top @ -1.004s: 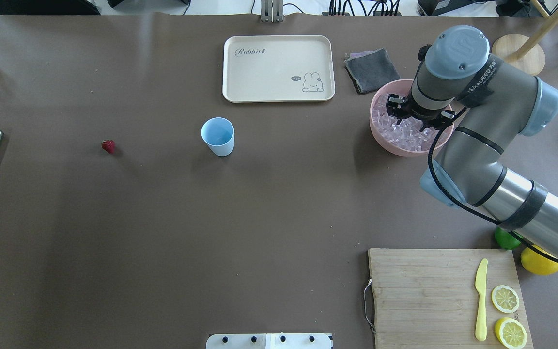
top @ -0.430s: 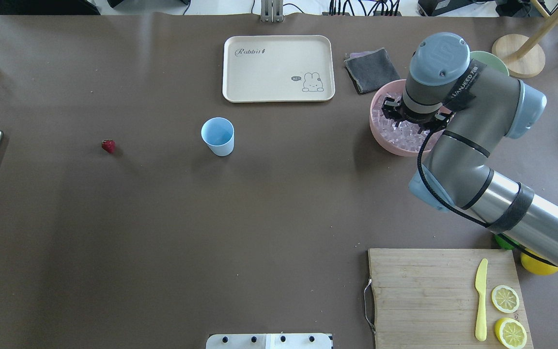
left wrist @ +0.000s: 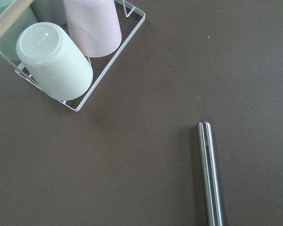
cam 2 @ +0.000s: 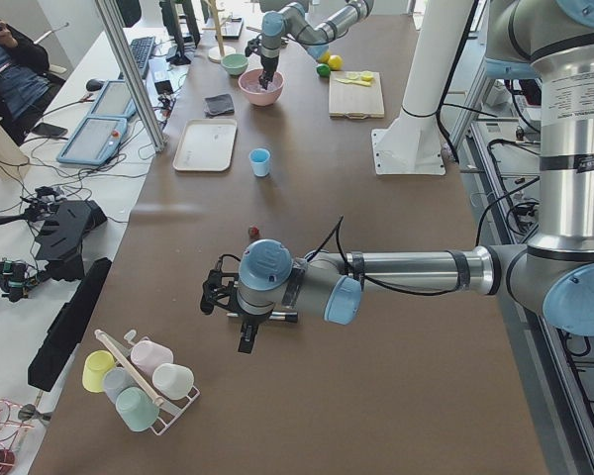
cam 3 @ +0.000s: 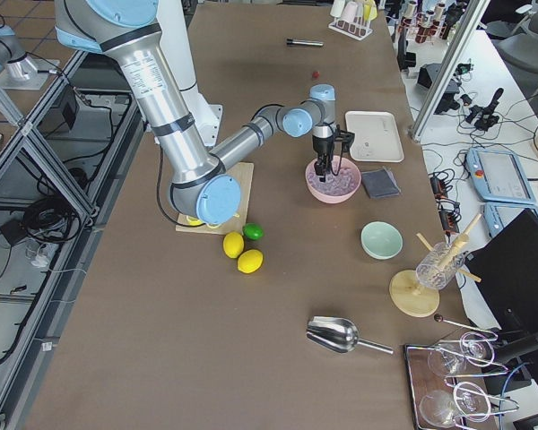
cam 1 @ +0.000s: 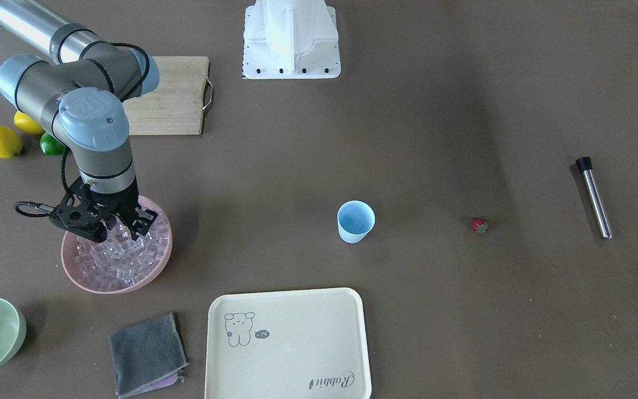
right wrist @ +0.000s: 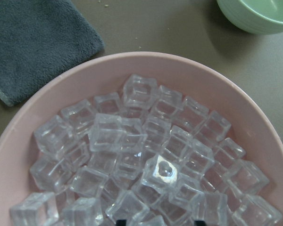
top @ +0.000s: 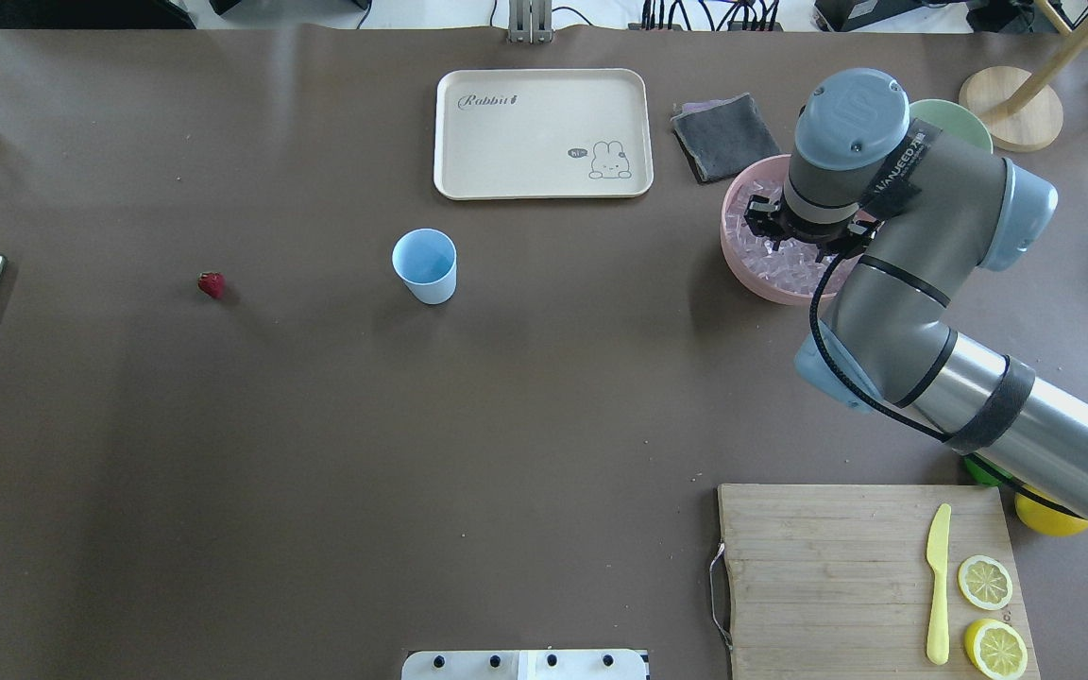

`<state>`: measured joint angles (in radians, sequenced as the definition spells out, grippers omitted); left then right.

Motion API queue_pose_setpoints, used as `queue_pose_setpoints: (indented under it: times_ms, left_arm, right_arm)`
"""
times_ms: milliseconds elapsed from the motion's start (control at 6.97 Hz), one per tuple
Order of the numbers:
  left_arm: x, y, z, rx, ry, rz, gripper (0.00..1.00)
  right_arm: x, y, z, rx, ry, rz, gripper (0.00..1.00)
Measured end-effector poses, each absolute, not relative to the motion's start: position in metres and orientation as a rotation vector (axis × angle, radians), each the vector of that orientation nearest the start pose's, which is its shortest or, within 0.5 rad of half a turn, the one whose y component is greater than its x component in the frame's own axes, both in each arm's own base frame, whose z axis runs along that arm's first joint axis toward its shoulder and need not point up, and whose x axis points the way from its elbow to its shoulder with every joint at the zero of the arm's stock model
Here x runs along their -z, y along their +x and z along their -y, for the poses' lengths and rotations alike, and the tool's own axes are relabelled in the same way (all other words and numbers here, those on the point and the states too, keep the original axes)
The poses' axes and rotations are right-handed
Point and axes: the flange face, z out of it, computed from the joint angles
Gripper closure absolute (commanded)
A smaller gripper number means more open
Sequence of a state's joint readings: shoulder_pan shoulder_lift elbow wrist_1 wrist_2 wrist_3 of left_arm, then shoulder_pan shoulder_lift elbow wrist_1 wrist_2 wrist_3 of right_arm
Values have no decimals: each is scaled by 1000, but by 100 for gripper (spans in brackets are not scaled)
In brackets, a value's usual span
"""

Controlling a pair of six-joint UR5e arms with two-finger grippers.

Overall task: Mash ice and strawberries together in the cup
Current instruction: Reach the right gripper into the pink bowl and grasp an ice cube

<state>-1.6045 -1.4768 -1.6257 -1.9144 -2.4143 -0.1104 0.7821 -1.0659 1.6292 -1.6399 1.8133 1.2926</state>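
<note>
The ice [right wrist: 132, 141] lay heaped and glassy in the pink bowl [top: 754, 283]. The likeliest failure was a cube squirting from the pads as they closed, or several being knocked over the rim onto the surface, well apart from the cup [top: 424, 264] at mid-frame overhead and the strawberry [top: 212, 284] further left. The right arm extended from that view's lower right, wrist pointing straight down, its tool [cam 1: 115, 228] half open and empty low over the pile. The left tool [cam 2: 246, 336] hung near the rod [left wrist: 210, 174], and I could not tell whether it was wide or narrow.
</note>
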Motion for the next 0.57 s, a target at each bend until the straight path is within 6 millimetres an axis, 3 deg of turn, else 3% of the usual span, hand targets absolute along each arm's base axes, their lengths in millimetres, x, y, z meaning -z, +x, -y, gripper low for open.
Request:
queue_pose_setpoints:
  times_ms: [143, 573]
  left_arm:
    - [-634, -75, 464, 6, 254, -847, 1]
    - [-631, -75, 462, 3, 260, -847, 1]
  right_arm:
    - [-363, -401, 550, -428, 43, 549, 64]
    - [-368, -405, 547, -420, 38, 542, 84]
